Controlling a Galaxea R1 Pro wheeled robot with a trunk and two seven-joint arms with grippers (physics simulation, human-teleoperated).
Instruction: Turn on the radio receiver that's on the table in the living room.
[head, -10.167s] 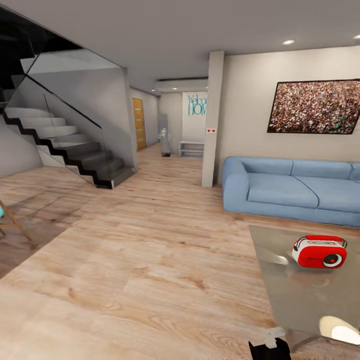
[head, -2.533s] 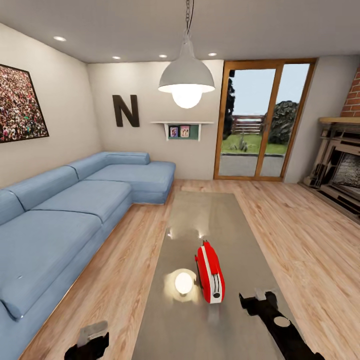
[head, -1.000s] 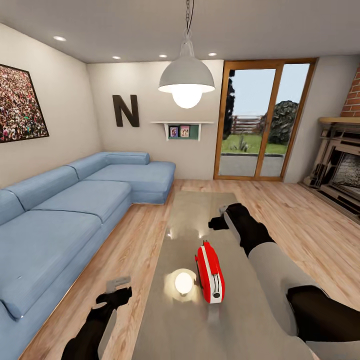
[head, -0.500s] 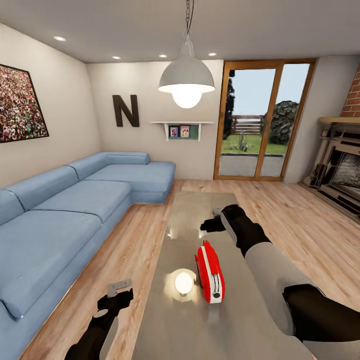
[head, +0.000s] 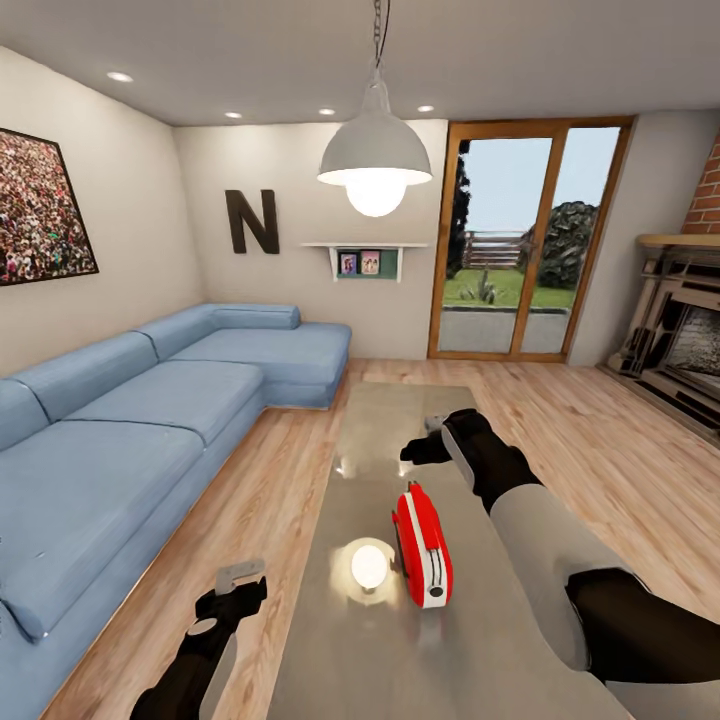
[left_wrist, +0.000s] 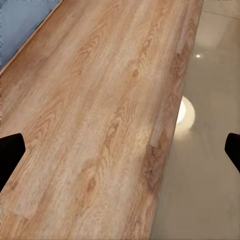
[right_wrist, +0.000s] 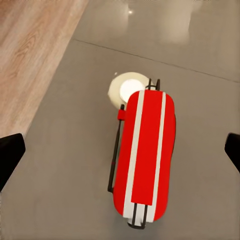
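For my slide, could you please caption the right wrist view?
Red radio on the grey table, seen between open fingers.

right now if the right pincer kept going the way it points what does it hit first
Most likely the radio receiver: the right wrist view looks down along the open right pincer onto its red top, centred between the fingers. Nothing lies between them, though the depth is hard to judge. Below it is the table.

Long low grey table (head: 395, 640) w/ glossy mirror-like top, reflects the lamp glow; small bright red radio receiver (head: 422, 545) looks smooth shiny plastic w/ thin dark wire-like handle (right_wrist: 114, 162); light wood plank floor (head: 610, 470), visible grain, satin; long blue L-shaped sofa (head: 120, 430) matt cloth; red brick fireplace (head: 690, 300) rough; white dome pendant lamp (head: 374, 150) smooth, semi-matt
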